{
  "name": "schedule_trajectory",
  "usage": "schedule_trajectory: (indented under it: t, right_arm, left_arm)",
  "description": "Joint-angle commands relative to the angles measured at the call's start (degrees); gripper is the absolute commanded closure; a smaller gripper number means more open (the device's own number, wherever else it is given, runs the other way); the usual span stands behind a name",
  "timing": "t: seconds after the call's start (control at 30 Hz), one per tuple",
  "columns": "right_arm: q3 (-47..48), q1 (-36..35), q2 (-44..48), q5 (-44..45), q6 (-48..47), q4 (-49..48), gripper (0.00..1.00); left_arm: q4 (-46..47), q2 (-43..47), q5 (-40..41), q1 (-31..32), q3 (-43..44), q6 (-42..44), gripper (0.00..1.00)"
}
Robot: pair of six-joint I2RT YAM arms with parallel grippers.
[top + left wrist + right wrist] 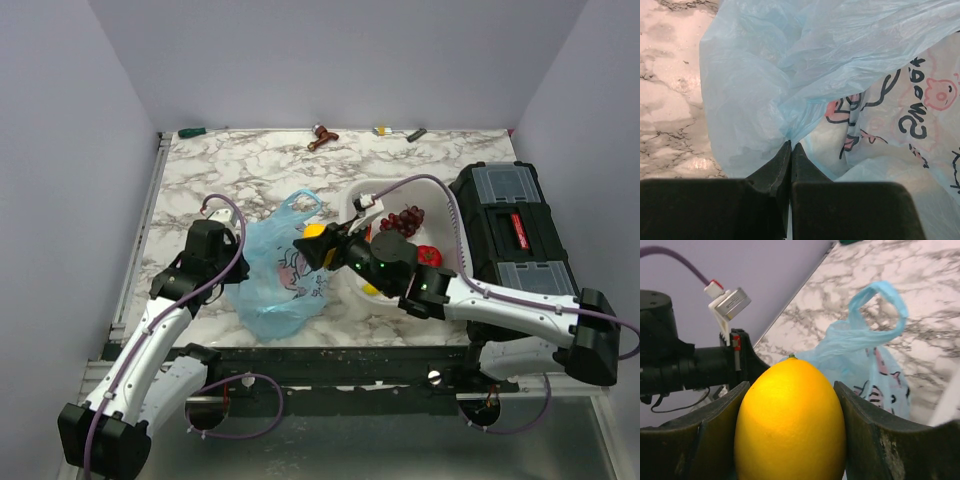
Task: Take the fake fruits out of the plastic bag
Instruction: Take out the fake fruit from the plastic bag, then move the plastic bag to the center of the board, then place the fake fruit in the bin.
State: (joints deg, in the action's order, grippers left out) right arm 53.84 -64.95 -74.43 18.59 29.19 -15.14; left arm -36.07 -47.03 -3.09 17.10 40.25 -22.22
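The light-blue plastic bag (283, 272) with its pink cartoon print lies crumpled on the marble table, one loop handle up at its far side. My left gripper (243, 264) is shut on a fold of the bag's left edge (790, 75), fingertips (791, 146) pressed together on the film. My right gripper (318, 240) is shut on the yellow lemon (790, 425), holding it above the bag's right edge (867, 360). The lemon also shows in the top view (314, 231). The dark grape bunch (405, 219) lies in the white basket. I cannot make out the banana for sure.
The white perforated basket (400, 184) stands right of the bag, with a red apple-like fruit (428, 256) and a yellow piece (370, 290) under my right arm. A black toolbox (510, 230) fills the right side. Small tools (322, 136) lie along the far edge.
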Motion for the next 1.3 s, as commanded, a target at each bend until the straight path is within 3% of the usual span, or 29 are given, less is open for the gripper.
schedule_trajectory:
  t: [0.0,0.27,0.5,0.67,0.9,1.17,1.27]
  right_arm:
    - [-4.48,-0.35,5.16,10.63,-3.46,0.23,0.99]
    - [-7.5,1.58,8.96,23.69,-5.05,6.78,0.99]
    - [-10.64,6.19,10.2,24.26,1.49,11.76,0.99]
    - [-9.99,8.11,8.84,23.26,2.82,13.56,0.99]
    - [-9.11,11.35,6.82,22.21,4.32,17.52,0.99]
    - [-9.62,21.67,2.45,13.51,7.49,20.36,0.99]
    - [-8.36,24.77,-0.98,7.93,8.25,20.68,0.97]
  left_arm:
    - [-0.32,0.5,3.78,-1.08,0.16,-0.07,1.0]
    - [-2.71,3.17,12.97,-4.44,0.93,-2.32,1.0]
    - [-5.84,7.4,24.27,-6.9,1.84,-5.24,1.0]
    - [-5.98,10.04,27.54,-7.18,1.6,-5.78,0.82]
    - [-4.8,11.51,25.62,-7.26,1.21,-3.82,0.69]
    - [-4.27,12.65,24.61,-7.26,1.15,-3.27,0.24]
    - [-3.53,12.89,23.25,-7.26,0.88,-3.1,0.15]
